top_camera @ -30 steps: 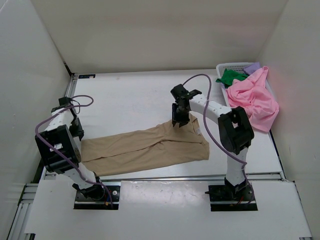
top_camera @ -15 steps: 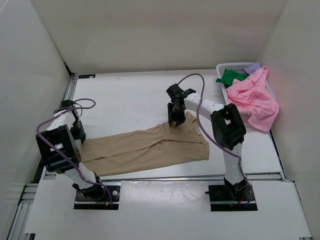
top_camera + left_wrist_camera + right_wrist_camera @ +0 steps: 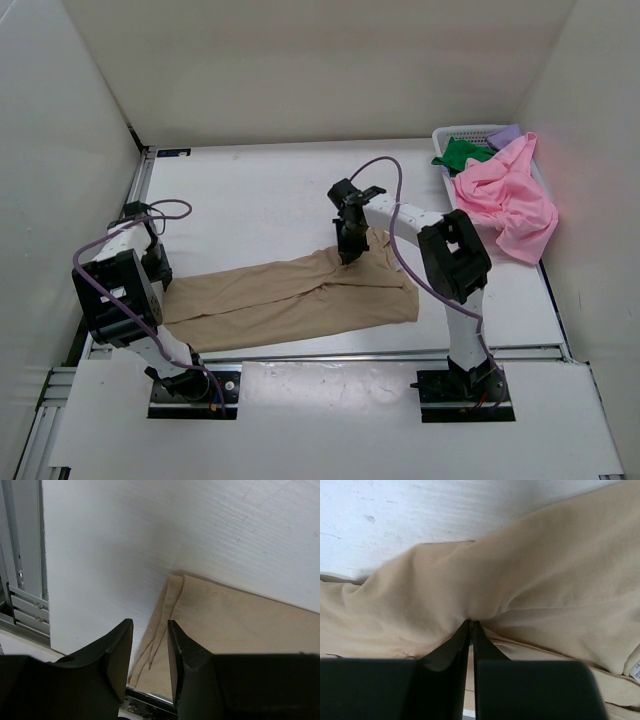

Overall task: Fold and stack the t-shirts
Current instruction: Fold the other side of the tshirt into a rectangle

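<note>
Fabric of the tan pants [image 3: 290,292] bunches where the right hand [image 3: 470,622], pressed together, pinches their far edge. The pants lie along the table's [image 3: 250,190] near edge. The left hand [image 3: 150,629] hangs part-spread over their left end. Pink shirt [image 3: 505,195], green shirt [image 3: 462,152] and purple shirt [image 3: 507,132] fill the basket [image 3: 455,131] at the far right corner

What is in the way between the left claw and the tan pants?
Nothing visible is. The left gripper hangs right over the tan pants at their edge, jaws apart, with only bare table beside it. The right gripper is pinched shut on the same pants' bunched cloth.
</note>
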